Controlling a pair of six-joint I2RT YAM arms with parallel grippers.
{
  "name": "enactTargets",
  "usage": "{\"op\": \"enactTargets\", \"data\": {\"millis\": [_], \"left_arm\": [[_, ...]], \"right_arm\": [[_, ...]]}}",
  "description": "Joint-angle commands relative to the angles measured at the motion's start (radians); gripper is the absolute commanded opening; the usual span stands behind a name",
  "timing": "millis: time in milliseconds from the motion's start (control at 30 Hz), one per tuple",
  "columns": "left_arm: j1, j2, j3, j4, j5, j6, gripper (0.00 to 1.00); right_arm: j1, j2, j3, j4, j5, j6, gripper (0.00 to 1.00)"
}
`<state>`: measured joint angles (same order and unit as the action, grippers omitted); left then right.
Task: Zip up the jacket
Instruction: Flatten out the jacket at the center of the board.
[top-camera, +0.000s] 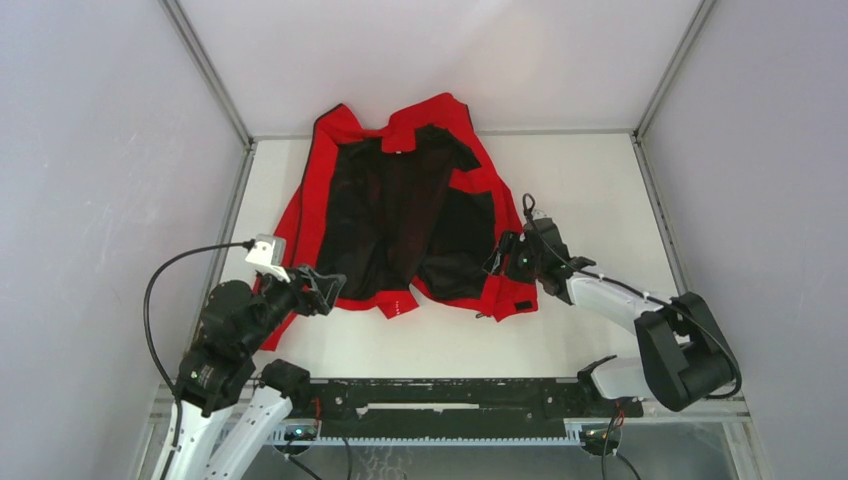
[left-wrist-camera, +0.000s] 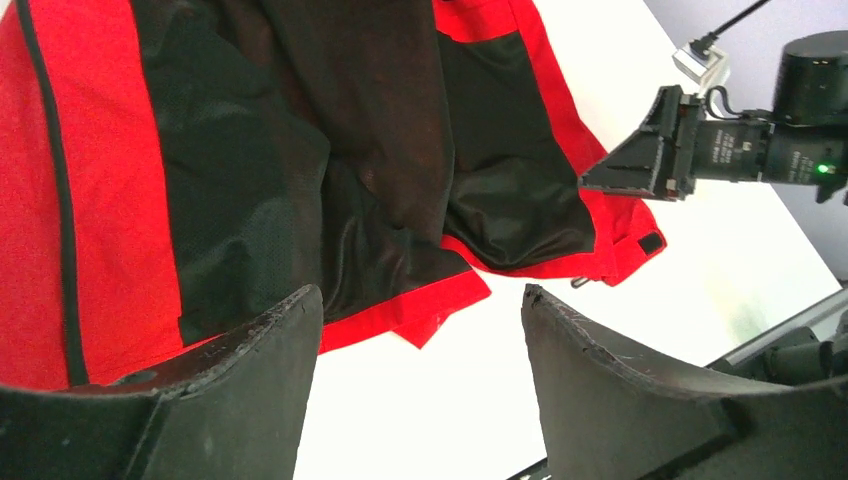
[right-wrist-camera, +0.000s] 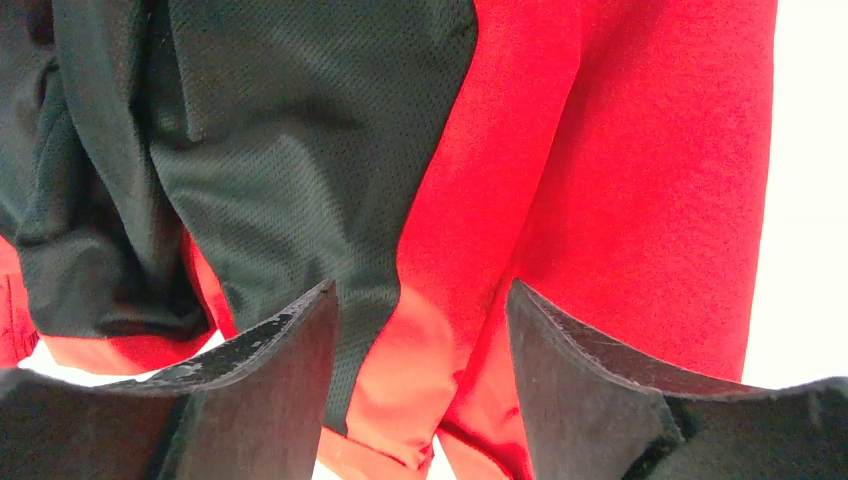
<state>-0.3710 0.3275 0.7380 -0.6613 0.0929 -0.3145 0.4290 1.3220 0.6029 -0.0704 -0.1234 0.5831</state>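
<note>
- White table (top-camera: 600, 200) enclosed by pale grey walls (top-camera: 100, 150); both arm bases are bolted at its near edge.
- Jacket (top-camera: 400, 210): bright red, lying spread open at the middle of the table. Its collar end reaches the far edge and rises slightly against the back wall. The two front panels are folded outward, so the front is unzipped.
- Black lining (top-camera: 390, 220): faces up and covers most of the jacket's centre, framed by red borders on both sides and along the near hem.
- Small black tab (left-wrist-camera: 650, 243): sits on the red near-right corner of the hem.
- Left gripper (top-camera: 325, 290): at the near-left corner of the jacket, just beside the hem. Its fingers stand wide apart; in the left wrist view the gap between them shows bare table and the hem edge, with nothing held.
- Right gripper (top-camera: 505, 255): at the jacket's right edge, toward the near-right corner. Its fingers are spread wide over the red panel and the mesh lining; contact with the fabric cannot be determined.
</note>
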Motion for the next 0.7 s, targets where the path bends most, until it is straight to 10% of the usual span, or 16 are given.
{"op": "enactTargets", "data": {"millis": [0, 300, 667], "left_arm": [[0.0, -0.016, -0.019, 0.062, 0.043, 0.002, 0.77], [0.0, -0.06, -0.035, 0.069, 0.03, -0.007, 0.79], [-0.005, -0.076, -0.035, 0.066, 0.012, -0.011, 0.79]], "right_arm": [[0.002, 0.051, 0.011, 0.136, 0.027, 0.037, 0.66], [-0.029, 0.049, 0.024, 0.137, -0.001, 0.023, 0.01], [-0.18, -0.31, 0.154, -0.254, 0.293, -0.168, 0.0]]}}
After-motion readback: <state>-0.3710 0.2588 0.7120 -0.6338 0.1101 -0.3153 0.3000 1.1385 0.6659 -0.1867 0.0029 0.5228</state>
